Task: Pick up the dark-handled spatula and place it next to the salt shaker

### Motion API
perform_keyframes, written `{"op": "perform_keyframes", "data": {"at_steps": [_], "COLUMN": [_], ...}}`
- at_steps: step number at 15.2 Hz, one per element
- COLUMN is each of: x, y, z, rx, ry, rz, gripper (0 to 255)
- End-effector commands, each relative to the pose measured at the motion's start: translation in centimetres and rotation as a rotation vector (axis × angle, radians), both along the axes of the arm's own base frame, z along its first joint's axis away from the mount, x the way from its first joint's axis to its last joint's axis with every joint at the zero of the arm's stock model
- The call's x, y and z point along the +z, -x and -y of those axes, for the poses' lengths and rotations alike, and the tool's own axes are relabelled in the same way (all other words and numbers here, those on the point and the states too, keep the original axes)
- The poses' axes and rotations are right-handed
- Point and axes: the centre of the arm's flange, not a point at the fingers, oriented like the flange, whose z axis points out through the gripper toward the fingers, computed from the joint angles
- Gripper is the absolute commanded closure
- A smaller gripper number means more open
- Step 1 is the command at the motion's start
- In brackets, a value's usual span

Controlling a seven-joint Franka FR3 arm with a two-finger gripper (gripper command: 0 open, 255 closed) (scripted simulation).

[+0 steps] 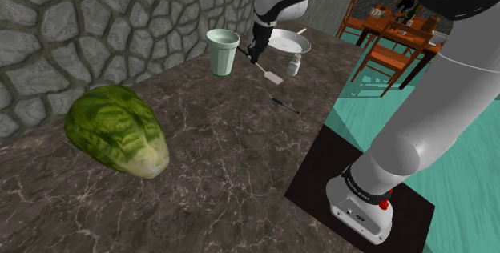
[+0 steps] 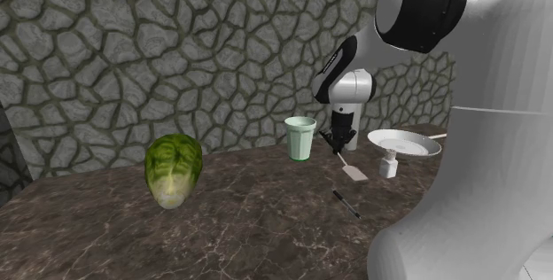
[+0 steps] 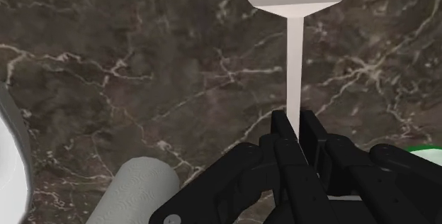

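I see my gripper [image 1: 256, 54] over the far end of a dark, pale-veined table [image 1: 224, 155], below a grey stone wall [image 1: 80, 27]. In the wrist view the two black fingers [image 3: 282, 127] are pressed tight on the thin white shaft of the spatula [image 3: 294, 66], which they hold. Its pale, flat blade points away from the gripper. The handle end is hidden inside the fingers, so I cannot see its colour.

In the shoulder view the spatula [image 1: 271, 75] slants down from the gripper towards the table. I cannot tell whether the blade touches the surface. The blade lies between a pale green cup [image 1: 222, 51] and the small white salt shaker [image 1: 295, 66], nearer the shaker but apart from it. The shaker stands upright just in front of a shallow white pan [image 1: 288, 42].

From the second exterior view, the gripper [image 2: 338, 143] hangs just beside the cup [image 2: 300, 138], with the spatula blade [image 2: 356, 175] below it and the salt shaker [image 2: 387, 165] to that view's right of it.

A thin dark rod [image 1: 284, 105] lies flat on the table, nearer the stand than the spatula. A large green cabbage [image 1: 116, 131] rests well apart, at the shoulder view's left.
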Motion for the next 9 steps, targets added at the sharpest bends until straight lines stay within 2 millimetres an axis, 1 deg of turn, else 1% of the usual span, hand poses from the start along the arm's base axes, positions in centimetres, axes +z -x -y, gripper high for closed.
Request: {"op": "perform_keyframes", "data": {"at_steps": [1, 2, 9], "x": [-1.09, -1.65, -1.65], "y": [-0.04, -0.04, -0.04], "z": [-0.01, -0.01, -0.01], "rx": [0.000, 0.000, 0.000], "ry": [0.000, 0.000, 0.000], "rz": [0.000, 0.000, 0.000], "gripper": [255, 255, 255]}}
